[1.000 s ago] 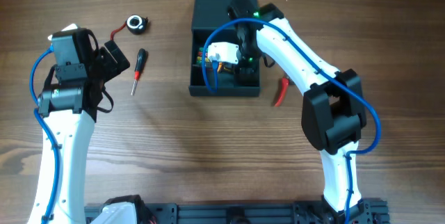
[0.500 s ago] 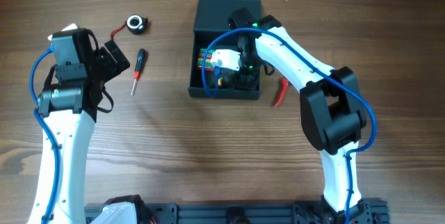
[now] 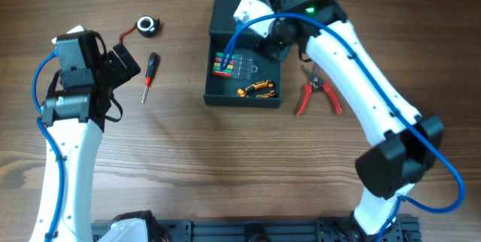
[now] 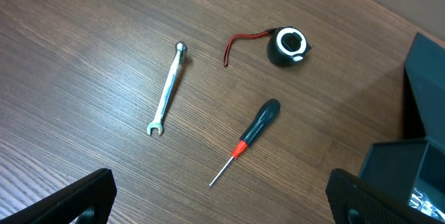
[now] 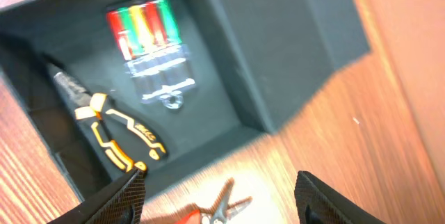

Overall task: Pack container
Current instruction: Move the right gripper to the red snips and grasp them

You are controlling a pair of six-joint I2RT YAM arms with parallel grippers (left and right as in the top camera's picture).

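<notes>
The container (image 3: 242, 101) is seen at the middle-far part of the surface (image 3: 225, 167), with its flap lid thrown open toward the far side. Inside, two things are counted: a coloured bit set (image 3: 220, 63) in its clear packet against the left wall, and yellow-black pliers (image 3: 255, 89) along the near wall. The right tool (image 5: 219, 179) is held above the container's lid end, its fingers spread wide with nothing between them. Just to the right of the container, red pliers (image 3: 319, 95) are left on the surface. Well to the left, a screwdriver (image 3: 149, 73), a tape measure (image 3: 147, 24) and a wrench (image 4: 167, 88) are laid out unpacked. The left tool (image 4: 219, 182) is hung over that group, spread fully and empty. Packing is judged to be partly done: two items in, four out, and the lid not yet shut. The red pliers are judged the nearest pick for the right side.
</notes>
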